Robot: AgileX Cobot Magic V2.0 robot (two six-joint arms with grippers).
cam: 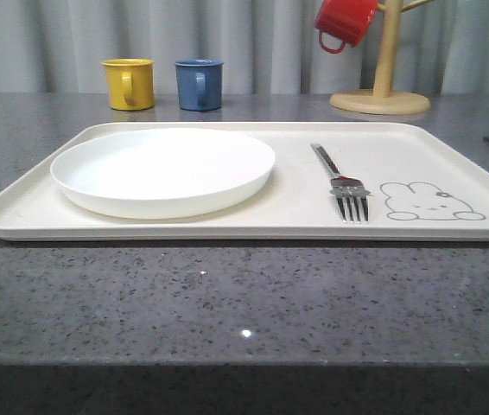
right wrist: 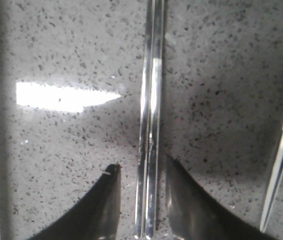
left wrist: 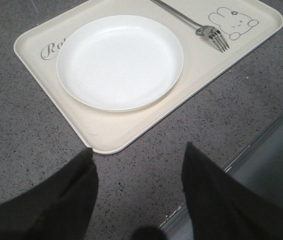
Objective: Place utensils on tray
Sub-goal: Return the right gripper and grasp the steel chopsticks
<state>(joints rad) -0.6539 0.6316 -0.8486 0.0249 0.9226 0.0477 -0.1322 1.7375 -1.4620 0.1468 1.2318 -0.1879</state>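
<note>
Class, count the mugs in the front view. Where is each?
3: yellow mug and blue mug behind the tray; red mug hanging on the wooden stand. Others may sit out of frame.

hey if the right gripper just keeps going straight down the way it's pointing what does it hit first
Most likely the chopsticks. In the right wrist view the pair lies side by side on the speckled countertop, running between the open fingers of the right gripper. The gap left above them is hard to judge.
</note>
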